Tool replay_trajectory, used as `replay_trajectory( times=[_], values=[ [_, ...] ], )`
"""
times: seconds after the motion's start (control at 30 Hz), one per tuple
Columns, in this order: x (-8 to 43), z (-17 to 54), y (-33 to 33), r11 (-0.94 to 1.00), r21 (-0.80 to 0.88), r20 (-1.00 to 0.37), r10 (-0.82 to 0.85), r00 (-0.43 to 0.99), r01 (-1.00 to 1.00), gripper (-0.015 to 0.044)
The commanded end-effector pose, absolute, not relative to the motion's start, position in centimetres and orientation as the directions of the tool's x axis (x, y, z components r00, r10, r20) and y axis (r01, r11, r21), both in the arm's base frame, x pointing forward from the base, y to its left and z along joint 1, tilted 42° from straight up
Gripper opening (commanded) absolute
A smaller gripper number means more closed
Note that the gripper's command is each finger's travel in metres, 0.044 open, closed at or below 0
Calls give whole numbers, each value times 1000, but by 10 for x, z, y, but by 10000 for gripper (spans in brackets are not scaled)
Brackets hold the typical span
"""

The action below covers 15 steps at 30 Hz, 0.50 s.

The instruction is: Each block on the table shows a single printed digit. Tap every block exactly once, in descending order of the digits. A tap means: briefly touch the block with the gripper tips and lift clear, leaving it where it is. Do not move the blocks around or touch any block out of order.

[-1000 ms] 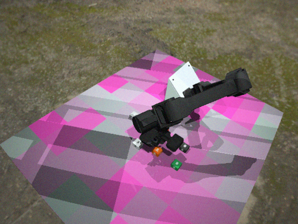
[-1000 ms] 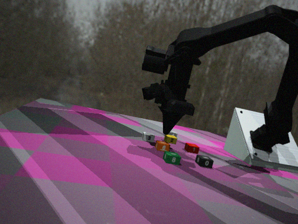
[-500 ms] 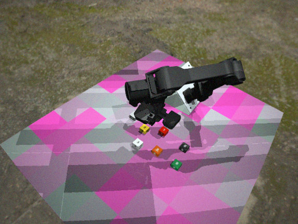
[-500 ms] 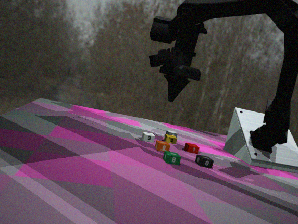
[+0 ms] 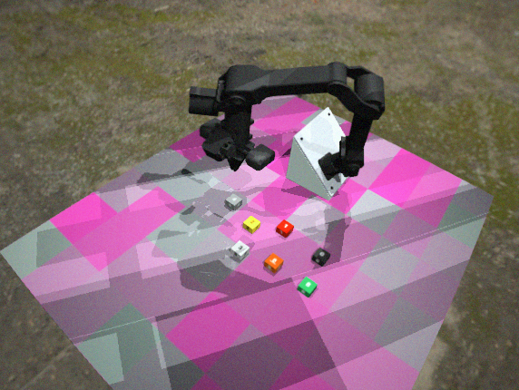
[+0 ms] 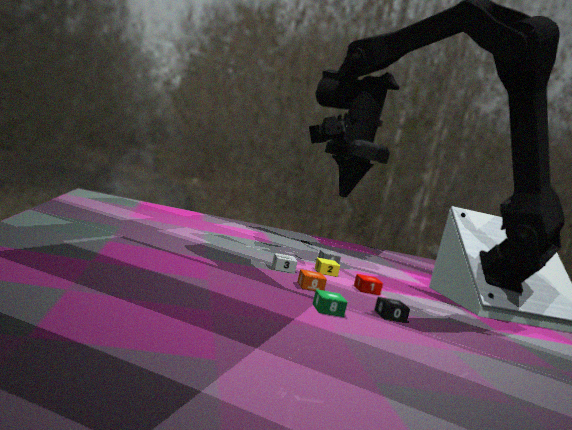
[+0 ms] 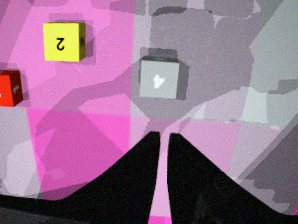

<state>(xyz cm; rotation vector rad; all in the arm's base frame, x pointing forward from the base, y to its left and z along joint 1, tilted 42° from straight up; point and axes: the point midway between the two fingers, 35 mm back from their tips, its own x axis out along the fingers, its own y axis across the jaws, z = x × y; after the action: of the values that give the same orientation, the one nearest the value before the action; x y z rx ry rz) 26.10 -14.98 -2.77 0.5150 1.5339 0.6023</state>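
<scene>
My gripper is shut with nothing between its tips, high above the table. In the wrist view the grey block with 4 lies just beyond the tips; in the exterior view it is mostly hidden behind the yellow block with 2. The red block with 1, white block with 3, orange block with 6, black block with 0 and green block with 8 stand apart.
A white wedge-shaped box with dark corner dots stands beside the arm's base, behind the red and black blocks. The table has a pink and grey checked pattern with shadows across it.
</scene>
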Motion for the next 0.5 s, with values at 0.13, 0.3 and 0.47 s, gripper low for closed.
replay_trajectory(
  times=[0.13,0.3,0.47],
  values=[
    [255,-86,-98,753,656,-755,653,-62,-49,20],
    [255,-88,-97,753,656,-755,653,-62,-49,20],
    [255,-92,-93,753,656,-754,653,-62,-49,20]
  ],
)
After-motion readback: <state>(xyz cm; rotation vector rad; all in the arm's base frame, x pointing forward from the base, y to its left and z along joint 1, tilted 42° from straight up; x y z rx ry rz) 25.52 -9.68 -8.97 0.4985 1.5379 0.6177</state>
